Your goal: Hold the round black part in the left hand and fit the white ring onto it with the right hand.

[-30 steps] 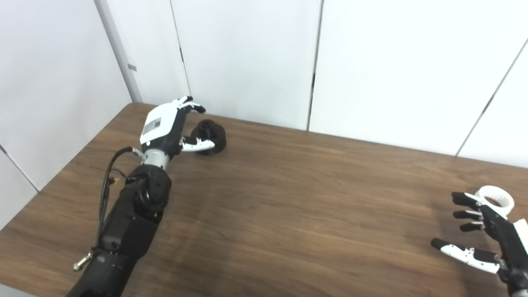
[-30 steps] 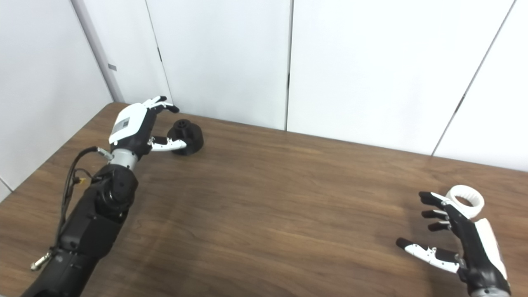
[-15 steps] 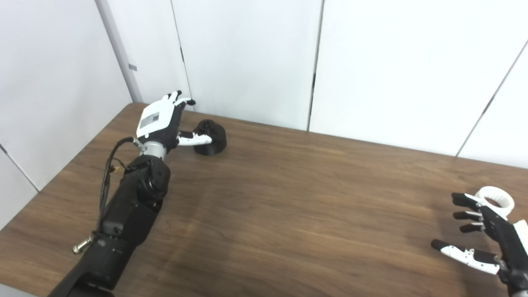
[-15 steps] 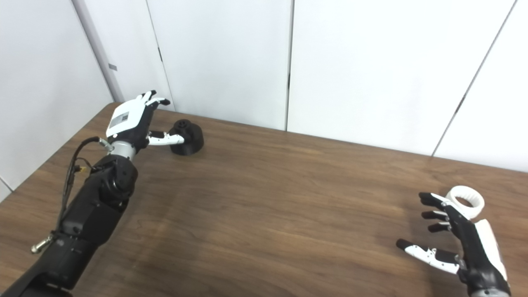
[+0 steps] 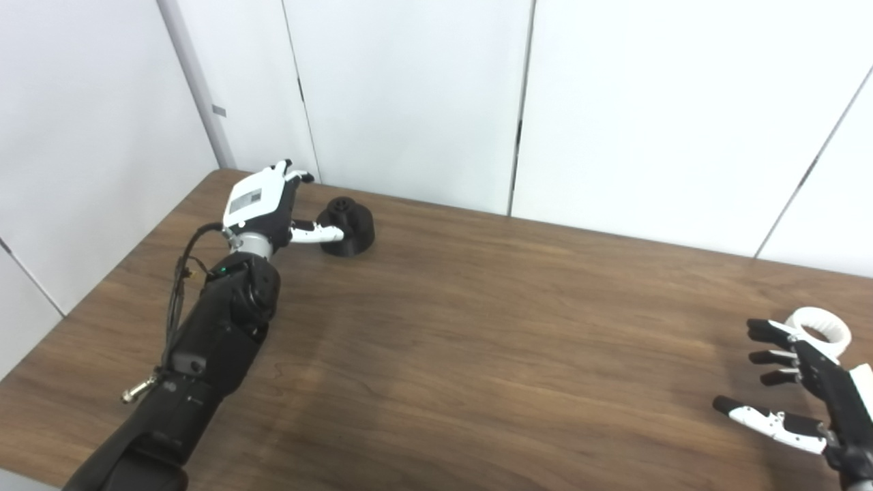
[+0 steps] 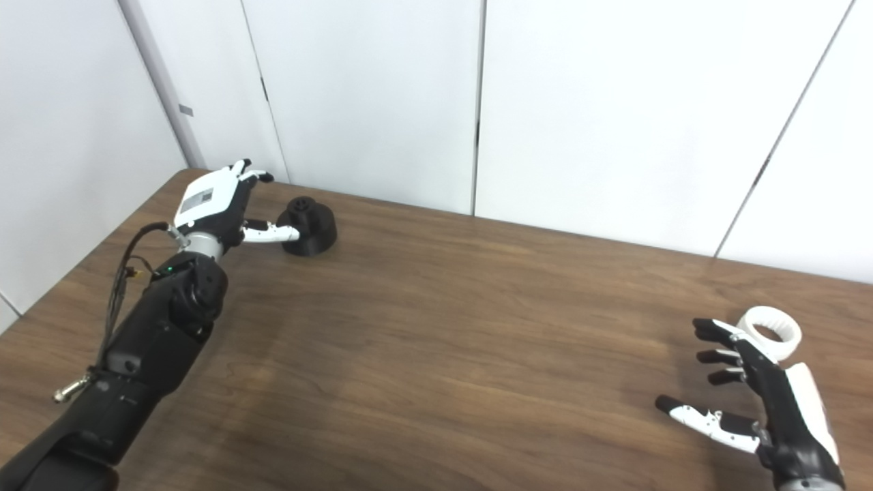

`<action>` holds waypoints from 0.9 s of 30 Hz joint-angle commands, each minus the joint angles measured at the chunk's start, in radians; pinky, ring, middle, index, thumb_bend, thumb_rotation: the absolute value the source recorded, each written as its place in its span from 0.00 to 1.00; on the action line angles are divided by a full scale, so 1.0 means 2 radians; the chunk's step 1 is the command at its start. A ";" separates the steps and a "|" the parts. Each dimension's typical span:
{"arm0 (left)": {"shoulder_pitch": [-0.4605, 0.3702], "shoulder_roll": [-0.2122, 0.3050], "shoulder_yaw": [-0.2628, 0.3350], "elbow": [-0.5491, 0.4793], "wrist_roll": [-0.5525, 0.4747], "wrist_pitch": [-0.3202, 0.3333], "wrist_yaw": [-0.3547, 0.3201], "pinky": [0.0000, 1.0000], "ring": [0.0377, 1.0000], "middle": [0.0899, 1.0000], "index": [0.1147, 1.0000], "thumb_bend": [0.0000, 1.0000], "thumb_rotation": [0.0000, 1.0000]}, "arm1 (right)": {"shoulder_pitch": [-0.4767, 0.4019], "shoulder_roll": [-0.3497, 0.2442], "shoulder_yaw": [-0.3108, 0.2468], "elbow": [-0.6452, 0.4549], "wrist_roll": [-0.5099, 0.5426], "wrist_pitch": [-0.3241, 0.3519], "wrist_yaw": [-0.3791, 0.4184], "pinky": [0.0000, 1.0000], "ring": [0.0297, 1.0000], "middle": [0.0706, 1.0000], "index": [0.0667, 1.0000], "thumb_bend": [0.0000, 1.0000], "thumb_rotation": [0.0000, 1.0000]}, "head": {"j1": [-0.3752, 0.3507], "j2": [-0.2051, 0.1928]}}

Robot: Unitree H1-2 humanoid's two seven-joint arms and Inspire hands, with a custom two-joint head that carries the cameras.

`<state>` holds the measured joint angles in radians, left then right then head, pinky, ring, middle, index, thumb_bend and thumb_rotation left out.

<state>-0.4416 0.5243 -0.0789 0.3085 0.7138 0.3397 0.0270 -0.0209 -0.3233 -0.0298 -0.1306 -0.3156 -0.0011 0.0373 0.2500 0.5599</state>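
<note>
The right hand (image 6: 757, 392) is cut at the bottom edge in both views, and it hides a part of the white ring (image 6: 772, 332); I cannot tell if its fingers touch the ring. The fingers are spread and hold nothing. The ring is plastic, ribbed inside, flat on the brown wooden table (image 6: 436, 327) at 4 o'clock. The round black part (image 5: 348, 225), matte with a small knob on top, stands at 10 o'clock. The left hand (image 5: 262, 204) is open beside it, thumb held clear of its side.
</note>
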 commanded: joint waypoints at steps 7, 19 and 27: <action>-0.044 0.019 -0.011 0.015 -0.002 -0.004 -0.004 0.89 1.00 1.00 0.81 1.00 0.50 | -0.012 -0.007 -0.005 -0.017 -0.001 -0.008 -0.002 0.57 0.68 0.76 0.75 0.64 0.19 | 0.001 0.001; -0.054 0.015 -0.028 0.049 -0.011 -0.017 0.000 0.86 1.00 1.00 0.79 1.00 0.50 | -0.010 -0.006 -0.004 -0.019 -0.007 -0.012 -0.003 0.57 0.67 0.75 0.75 0.64 0.19 | -0.006 0.000; -0.060 0.008 -0.035 0.078 -0.010 -0.020 0.016 0.86 1.00 0.99 0.79 1.00 0.52 | -0.006 -0.005 -0.006 -0.023 -0.007 -0.016 -0.007 0.56 0.66 0.75 0.75 0.64 0.20 | -0.005 0.002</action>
<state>-0.5009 0.5200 -0.1521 0.4779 0.6930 0.3231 0.0242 -0.0131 -0.3229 -0.0297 -0.1342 -0.3334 -0.0008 0.0381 0.2408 0.5630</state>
